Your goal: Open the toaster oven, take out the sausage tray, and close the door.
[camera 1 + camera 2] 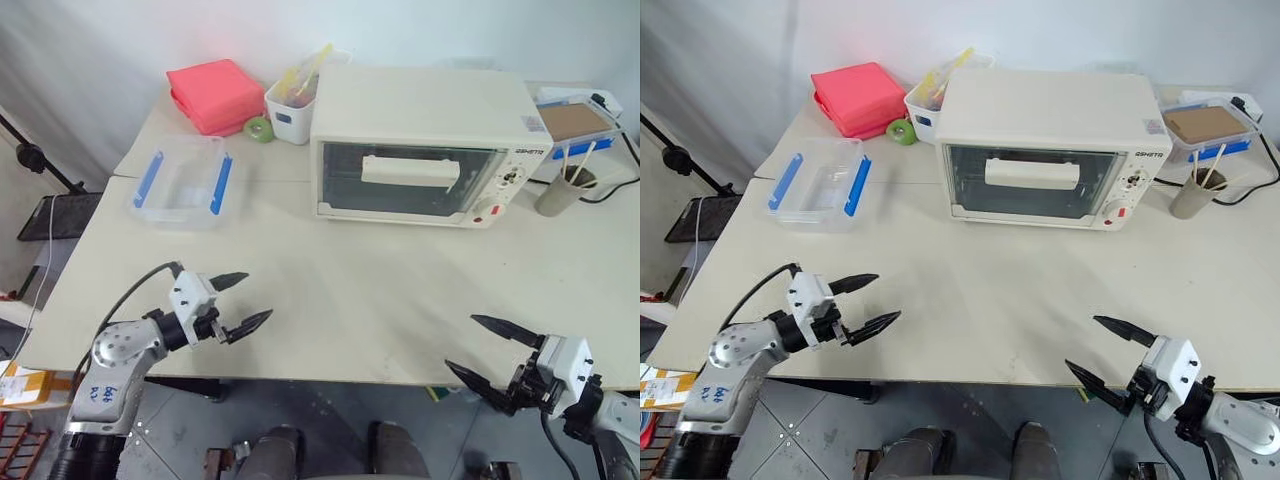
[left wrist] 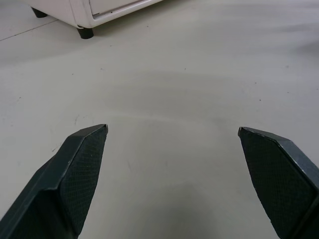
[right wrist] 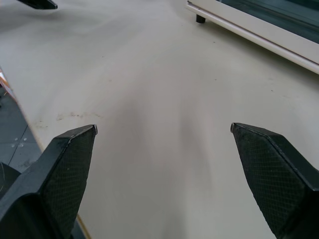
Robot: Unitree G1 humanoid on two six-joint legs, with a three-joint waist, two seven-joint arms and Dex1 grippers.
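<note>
I see both my left gripper (image 1: 243, 300) and right gripper (image 1: 478, 350) with fingers spread over the desk (image 1: 360, 300), the toaster oven (image 1: 425, 150) at 12 o'clock, its door (image 1: 405, 180) closed.

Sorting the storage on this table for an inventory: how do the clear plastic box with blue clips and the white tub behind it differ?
The clear plastic box is shallow, wide and see-through, and looks empty; the white tub is taller, narrower and opaque, with yellowish items sticking out of it. The box lies out on the table's left side, while the tub stands right beside the toaster oven. The box has blue clips; the tub has none. Both are open-topped containers standing upright on the table.
</note>
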